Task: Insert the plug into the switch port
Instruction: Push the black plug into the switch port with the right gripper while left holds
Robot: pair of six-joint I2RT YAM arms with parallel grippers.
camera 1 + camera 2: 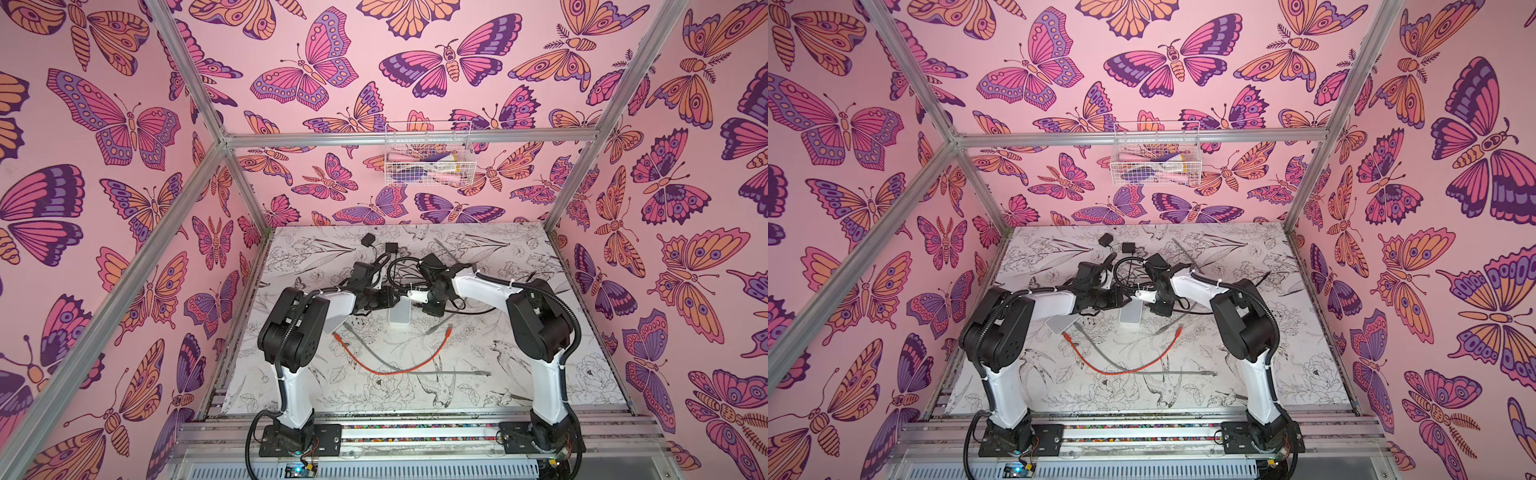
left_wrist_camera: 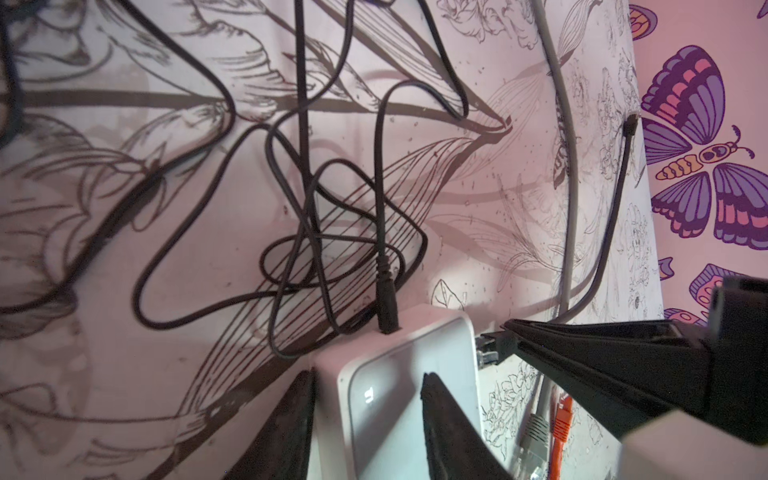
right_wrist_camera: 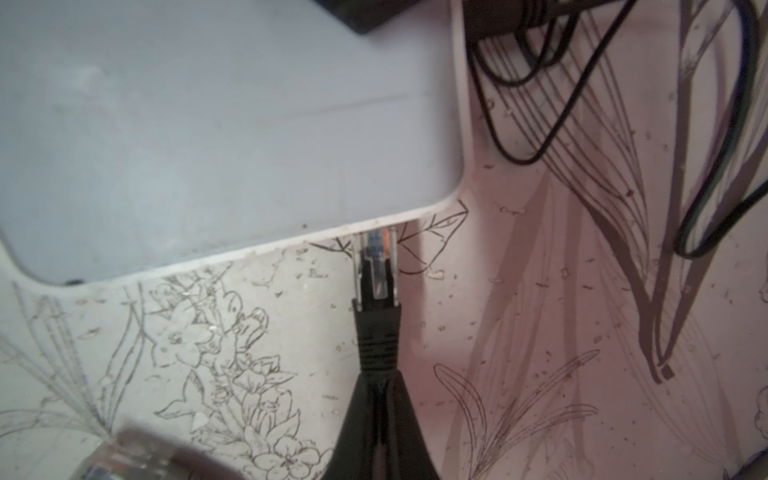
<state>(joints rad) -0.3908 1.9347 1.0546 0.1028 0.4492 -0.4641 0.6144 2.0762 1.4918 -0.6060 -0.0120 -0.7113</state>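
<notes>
The right claw [image 3: 380,374] pinches the clear black-booted plug [image 3: 376,270] at the white plastic switch box [image 3: 208,124]; the left claw [image 2: 370,374] straddles it, grip unclear.

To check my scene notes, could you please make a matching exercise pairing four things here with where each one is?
Things: 1 black network plug; 2 power plug; 3 orange cable; 4 wire basket.
Places: A on the back wall; B loose on the table; C plugged into the switch; D pinched in the right gripper.
Pairs: 1-D, 2-C, 3-B, 4-A.
</notes>
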